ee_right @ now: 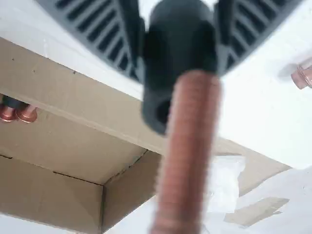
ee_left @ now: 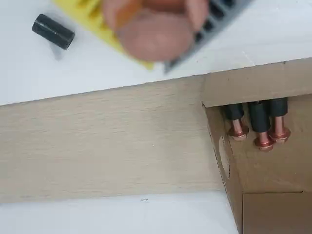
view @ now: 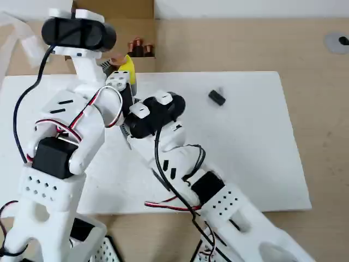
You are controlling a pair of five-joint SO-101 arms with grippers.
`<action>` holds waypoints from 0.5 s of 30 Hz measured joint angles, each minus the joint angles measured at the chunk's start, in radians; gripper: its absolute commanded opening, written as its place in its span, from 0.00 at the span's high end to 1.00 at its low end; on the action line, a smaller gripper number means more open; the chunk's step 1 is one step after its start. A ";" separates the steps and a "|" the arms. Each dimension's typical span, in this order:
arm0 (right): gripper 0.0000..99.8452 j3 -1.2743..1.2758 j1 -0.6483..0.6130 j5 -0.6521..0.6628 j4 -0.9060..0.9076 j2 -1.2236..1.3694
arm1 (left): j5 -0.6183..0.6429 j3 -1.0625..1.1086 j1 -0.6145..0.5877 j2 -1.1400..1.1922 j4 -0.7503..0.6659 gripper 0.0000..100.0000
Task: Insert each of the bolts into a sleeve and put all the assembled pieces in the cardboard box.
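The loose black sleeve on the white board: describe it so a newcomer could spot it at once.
Start at the white board. Near its far edge, right of the cardboard box, a short black sleeve lies alone on its side. Unlike the sleeves in that box, it shows no copper bolt head and nothing holds it.

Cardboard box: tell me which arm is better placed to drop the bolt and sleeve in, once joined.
Left, probably. The left gripper holds the bolt by its head right at the edge of the cardboard box. The right gripper, shut on the sleeve, sits farther back over the white board.
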 measured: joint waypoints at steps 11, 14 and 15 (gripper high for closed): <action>0.99 0.000 0.000 0.000 0.000 0.000 | -0.034 0.000 0.000 0.000 -0.041 1.00; 0.99 0.000 0.000 0.000 0.000 0.000 | -0.034 0.000 -0.002 -0.012 -0.044 1.00; 0.99 0.000 0.000 0.000 0.000 0.000 | -0.034 0.008 -0.005 -0.026 -0.057 1.00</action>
